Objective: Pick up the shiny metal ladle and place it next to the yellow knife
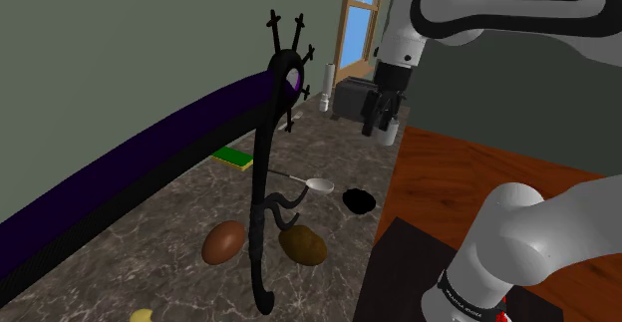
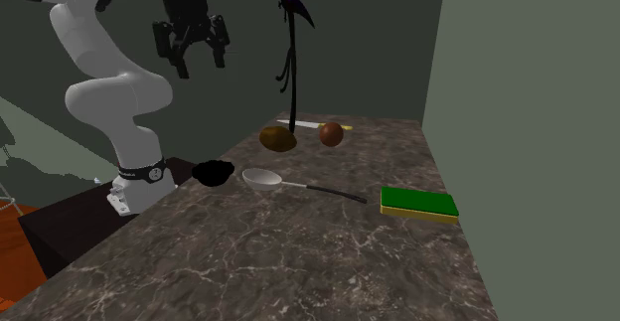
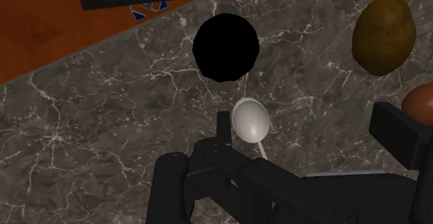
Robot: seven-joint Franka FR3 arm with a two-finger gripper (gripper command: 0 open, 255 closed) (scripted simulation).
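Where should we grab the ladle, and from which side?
Probably best to take the ladle by its thin handle, about midway, coming straight down with the gripper closing across it. It lies flat on the counter, so only the top is free. The bowl is wide and rounded, and a black lump sits close beside it.

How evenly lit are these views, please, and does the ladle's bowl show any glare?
Shoulder view: dim, the ladle bowl pale, without a hard highlight. Second exterior view: dim too, the marbled counter evenly lit. Wrist view: brighter, the bowl softly shaded; the black object beside it shows no shading.
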